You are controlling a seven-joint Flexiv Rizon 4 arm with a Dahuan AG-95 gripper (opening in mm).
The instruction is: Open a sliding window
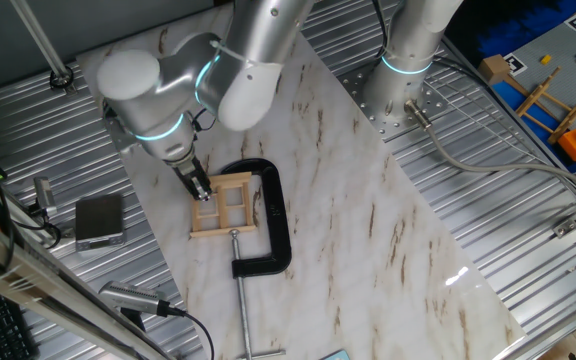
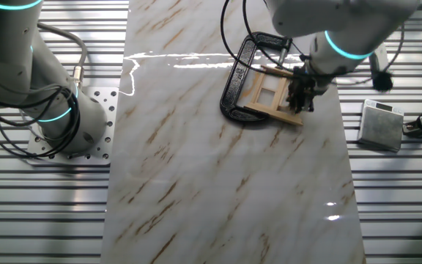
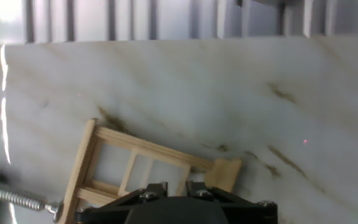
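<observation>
Wooden sliding window (image 1: 225, 205) lies flat on the marble table (image 1: 368, 230), pinned by a black C-clamp (image 1: 268, 215). Gripper (image 1: 200, 190) sits low at the frame's edge farthest from the clamp's spine; jaws look nearly together, contact unclear. Risk: fingers slip off the thin crossbar, or the push twists the frame in the clamp. Frame near-square, rails running along the clamp screw (image 1: 240, 285).

A veined white marble slab (image 1: 368, 220) lies over a ribbed metal tabletop (image 1: 528, 200), overhead light glaring off the slab's polished face.
</observation>
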